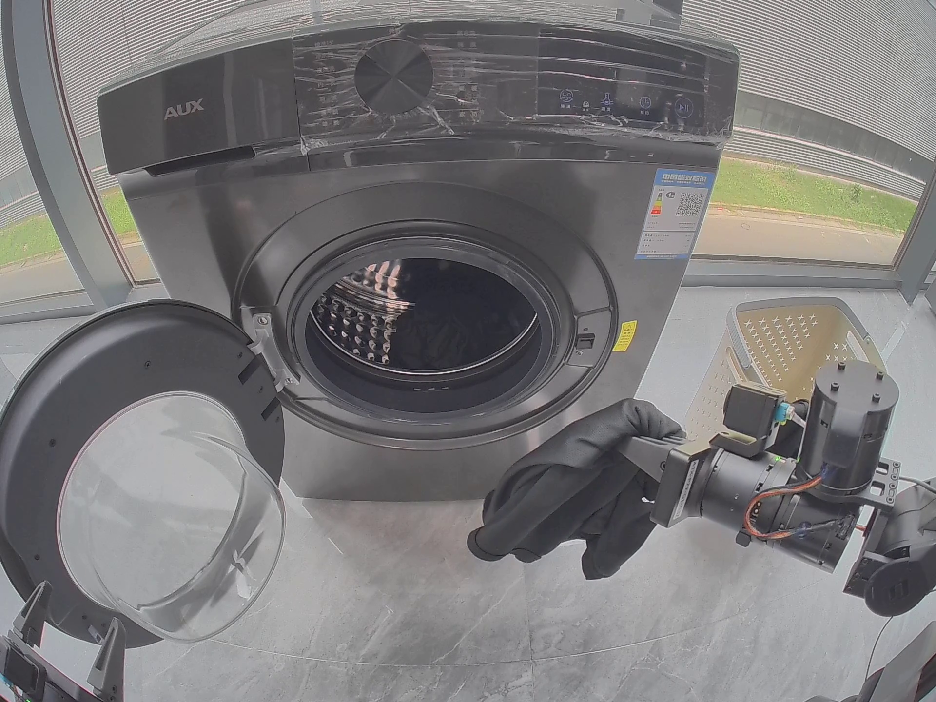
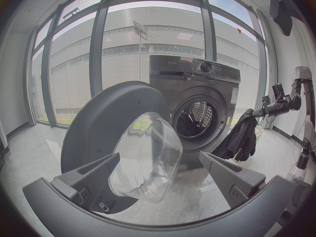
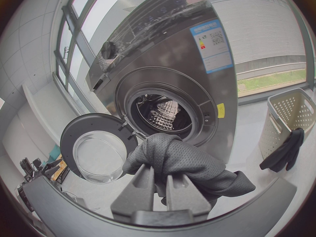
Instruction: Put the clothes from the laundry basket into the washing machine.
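Your right gripper (image 3: 159,171): jaws clamped on a black garment (image 1: 575,489), held low before the washer (image 1: 419,187). Door (image 1: 136,460) swung wide on the left. Your left gripper (image 2: 159,156) is beside it, jaws wide apart, empty. Basket (image 1: 790,343) stands right of the washer, a second garment (image 3: 286,150) draped over its rim.

The right arm (image 1: 726,485) was built of dark grey and black cylindrical housings, with a thin orange cable (image 1: 770,511) looping along its wrist, a white label strip (image 1: 685,489) and a small black box (image 1: 751,413) carrying a teal connector (image 1: 780,409). The right tool (image 3: 160,176) and left tool (image 2: 158,158) had matte grey, wedge-shaped fingers (image 2: 230,178); a gridded pad (image 2: 205,160) and small screws (image 2: 234,193) showed on the left one.
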You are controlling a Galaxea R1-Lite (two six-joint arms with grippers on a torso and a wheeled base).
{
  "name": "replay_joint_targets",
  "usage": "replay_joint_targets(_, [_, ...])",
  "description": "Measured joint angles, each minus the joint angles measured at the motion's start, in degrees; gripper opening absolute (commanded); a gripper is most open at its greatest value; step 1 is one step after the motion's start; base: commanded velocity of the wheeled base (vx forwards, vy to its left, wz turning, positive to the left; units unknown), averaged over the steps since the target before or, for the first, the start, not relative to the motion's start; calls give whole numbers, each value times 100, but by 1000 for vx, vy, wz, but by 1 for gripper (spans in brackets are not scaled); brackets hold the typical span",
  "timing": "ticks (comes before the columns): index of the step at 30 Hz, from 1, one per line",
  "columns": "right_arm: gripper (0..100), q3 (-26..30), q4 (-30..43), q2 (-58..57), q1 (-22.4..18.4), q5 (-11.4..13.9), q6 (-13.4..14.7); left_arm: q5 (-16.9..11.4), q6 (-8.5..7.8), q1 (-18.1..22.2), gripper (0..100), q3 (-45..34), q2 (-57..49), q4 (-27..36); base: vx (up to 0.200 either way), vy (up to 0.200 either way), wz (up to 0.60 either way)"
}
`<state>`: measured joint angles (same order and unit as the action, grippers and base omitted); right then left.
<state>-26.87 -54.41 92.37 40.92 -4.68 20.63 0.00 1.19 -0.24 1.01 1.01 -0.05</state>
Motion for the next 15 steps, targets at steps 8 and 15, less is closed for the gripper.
replay_joint_targets(8, [0,251,62,-78,-291,15,-46,0,-11,2,100,0,0,0,0,0,0])
replay_joint_targets(15, [0,280,13,-155,-510,107,-49,0,-9,4,100,0,0,-2,0,0,0])
